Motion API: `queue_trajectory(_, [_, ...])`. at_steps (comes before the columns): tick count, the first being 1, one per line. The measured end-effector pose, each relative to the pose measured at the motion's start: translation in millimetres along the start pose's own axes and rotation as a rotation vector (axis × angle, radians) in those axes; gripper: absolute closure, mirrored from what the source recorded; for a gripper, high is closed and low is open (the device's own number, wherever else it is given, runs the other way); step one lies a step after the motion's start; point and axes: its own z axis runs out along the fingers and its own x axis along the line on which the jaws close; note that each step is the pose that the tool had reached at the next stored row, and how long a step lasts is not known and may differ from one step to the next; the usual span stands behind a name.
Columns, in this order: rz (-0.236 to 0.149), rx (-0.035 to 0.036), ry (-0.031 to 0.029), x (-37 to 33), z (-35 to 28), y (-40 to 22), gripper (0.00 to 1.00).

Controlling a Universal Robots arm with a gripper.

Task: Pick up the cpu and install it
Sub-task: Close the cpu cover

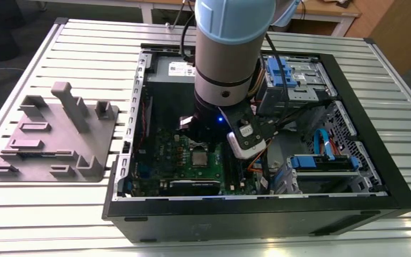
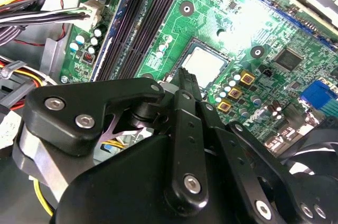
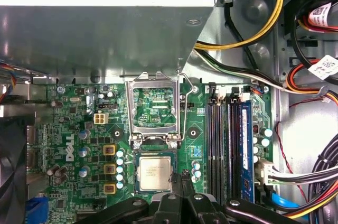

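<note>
The cpu is a small silvery square lying flat in its socket on the green motherboard. In the second wrist view the cpu lies just beyond my fingertips. The exterior view has the cpu directly under the arm's wrist inside the open computer case. My gripper hovers at the edge of the chip, its black fingers drawn together with nothing between them. The metal socket frame stands tilted up, open, behind the chip.
Black memory slots run beside the socket. Coloured cable bundles and drive bays crowd the case's side on the exterior view's right. A grey moulded fixture plate lies on the slatted table, on the exterior view's left.
</note>
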Motion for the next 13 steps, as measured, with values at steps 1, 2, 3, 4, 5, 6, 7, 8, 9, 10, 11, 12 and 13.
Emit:
queue_trajectory(1, [-0.002, 0.0001, 0.0002, 0.0, 0.0, 0.0, 0.89])
queue_trajectory(2, [-0.006, 0.0000, 0.0004, 0.0, 0.1, 0.0, 0.89])
queue_trajectory(3, [-0.011, -0.0002, 0.0006, 0.0, 0.2, 0.0, 0.89])
queue_trajectory(4, [-0.016, -0.0005, 0.0009, 0.0, 0.4, 0.0, 0.89])
queue_trajectory(5, [-0.022, -0.0006, 0.0012, -0.1, 0.4, 0.0, 0.89])
queue_trajectory(6, [-0.029, -0.0008, 0.0016, -0.2, 0.4, 0.0, 0.89])
queue_trajectory(7, [-0.037, -0.0011, 0.0021, -0.3, 0.4, 0.0, 0.89])
queue_trajectory(8, [-0.046, -0.0014, 0.0026, -0.4, 0.5, 0.0, 0.89])
queue_trajectory(9, [-0.057, -0.0018, 0.0031, -0.5, 0.5, 0.0, 0.89])
queue_trajectory(10, [-0.066, -0.0021, 0.0037, -0.6, 0.5, 0.0, 0.89])
queue_trajectory(11, [-0.078, -0.0025, 0.0043, -0.8, 0.6, 0.0, 0.89])
queue_trajectory(12, [-0.090, -0.0030, 0.0050, -0.8, 0.6, 0.0, 0.89])
queue_trajectory(13, [-0.102, -0.0035, 0.0056, -0.9, 0.7, 0.0, 0.89])
